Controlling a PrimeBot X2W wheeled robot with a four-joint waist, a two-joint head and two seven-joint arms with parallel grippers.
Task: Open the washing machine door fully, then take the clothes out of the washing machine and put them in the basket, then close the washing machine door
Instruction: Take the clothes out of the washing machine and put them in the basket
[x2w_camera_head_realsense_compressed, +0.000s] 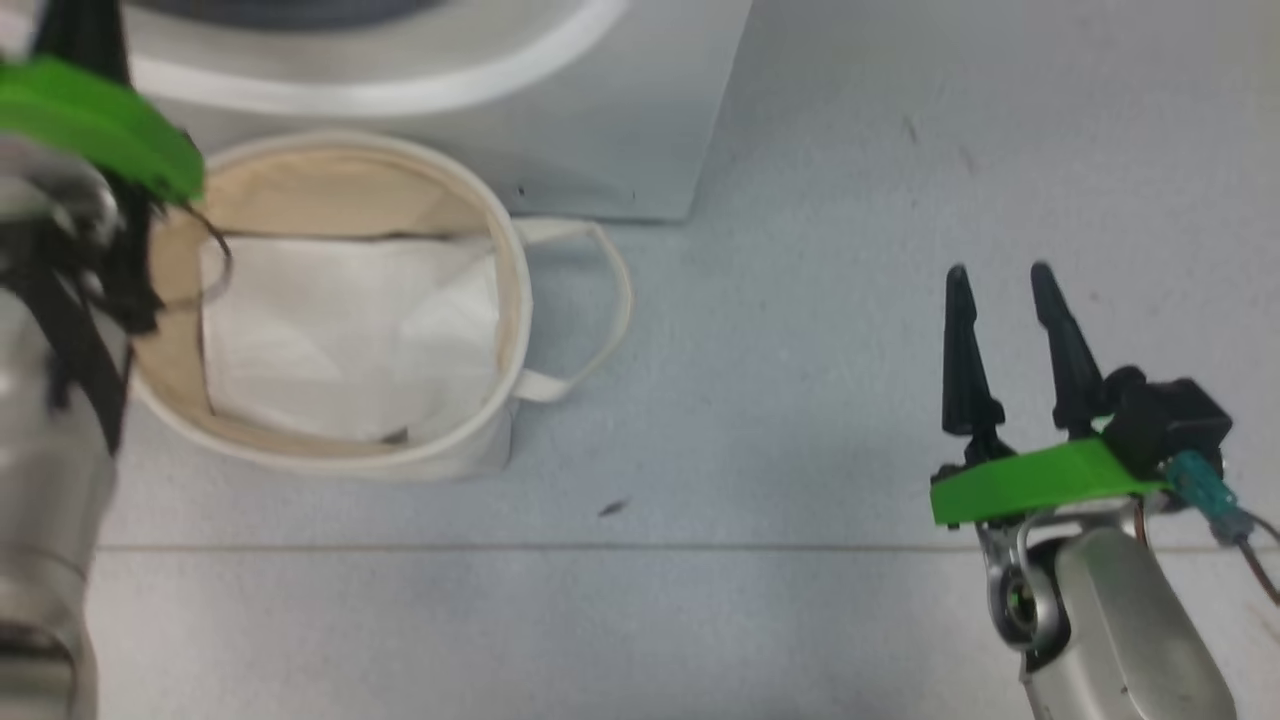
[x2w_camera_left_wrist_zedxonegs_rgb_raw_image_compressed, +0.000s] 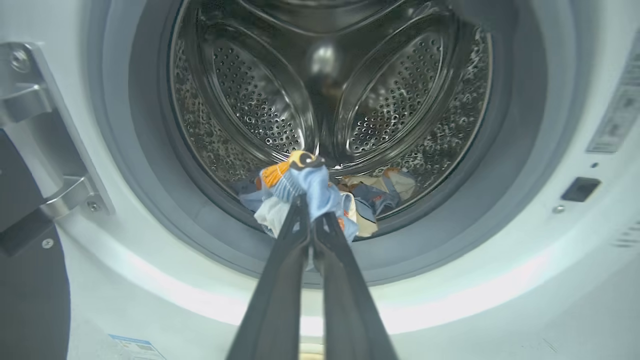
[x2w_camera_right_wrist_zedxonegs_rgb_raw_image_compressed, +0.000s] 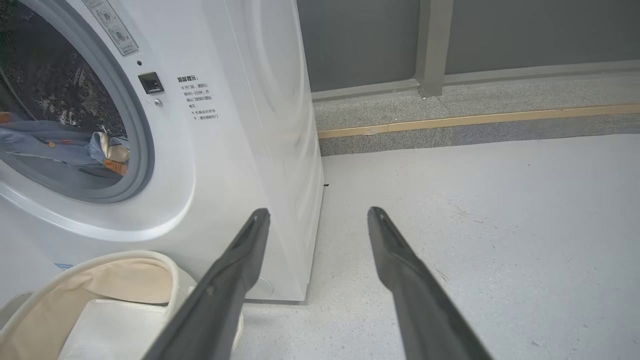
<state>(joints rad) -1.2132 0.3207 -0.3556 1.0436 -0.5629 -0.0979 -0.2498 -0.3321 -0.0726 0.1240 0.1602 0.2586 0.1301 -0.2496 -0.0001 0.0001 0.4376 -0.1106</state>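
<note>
The clothes (x2w_camera_left_wrist_zedxonegs_rgb_raw_image_compressed: 312, 180), soft light blue garments with orange prints, lie low in the perforated steel drum (x2w_camera_left_wrist_zedxonegs_rgb_raw_image_compressed: 250, 100). The left claw (x2w_camera_left_wrist_zedxonegs_rgb_raw_image_compressed: 312, 212) is pinched tight on one fold, likely to pull it out. In the head view, the round cream canvas basket (x2w_camera_head_realsense_compressed: 505, 300) waits before the white washing machine (x2w_camera_head_realsense_compressed: 600, 120). In the right wrist view, the right claw (x2w_camera_right_wrist_zedxonegs_rgb_raw_image_compressed: 318, 212) stands wide and empty.

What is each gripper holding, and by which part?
Left gripper pinches the blue garment by a bunched fold. Right gripper is open, holding nothing.
</note>
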